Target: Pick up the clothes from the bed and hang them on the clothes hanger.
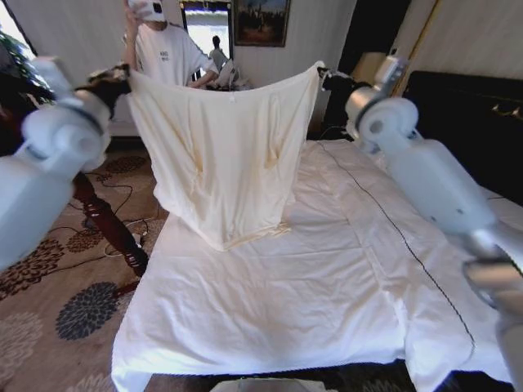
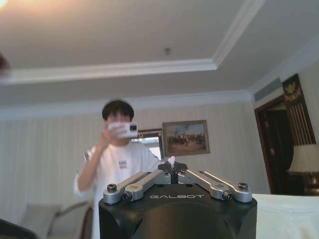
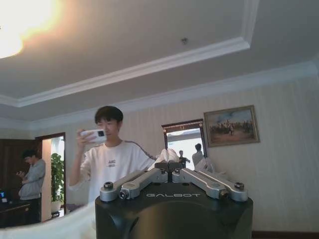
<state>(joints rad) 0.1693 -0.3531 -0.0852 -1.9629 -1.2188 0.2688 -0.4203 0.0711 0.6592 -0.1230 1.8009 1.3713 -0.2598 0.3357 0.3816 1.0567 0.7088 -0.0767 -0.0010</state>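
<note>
Both arms up; the clothes (image 1: 225, 155), a cream shirt, hangs stretched between them over the bed (image 1: 327, 302); left gripper (image 1: 122, 75) has one top corner, right gripper (image 1: 324, 75) the other; hem just brushing or barely clear of the sheet, can't tell which.

Jaws on both sides clenched on a small pinch of fabric; the wrist views show only a sliver of cloth poking out between the fingertips of the left gripper (image 2: 172, 167) and the right gripper (image 3: 168, 162).

Risks as I see them: grip is shallow and the fabric thin, so either corner could slip if the arms spread further or jerk; one corner lost and the shirt swings and drops to the bed; a dragging hem would add pull; dark-red wooden post (image 1: 110, 224) stands near the left arm, a possible snag.
</note>
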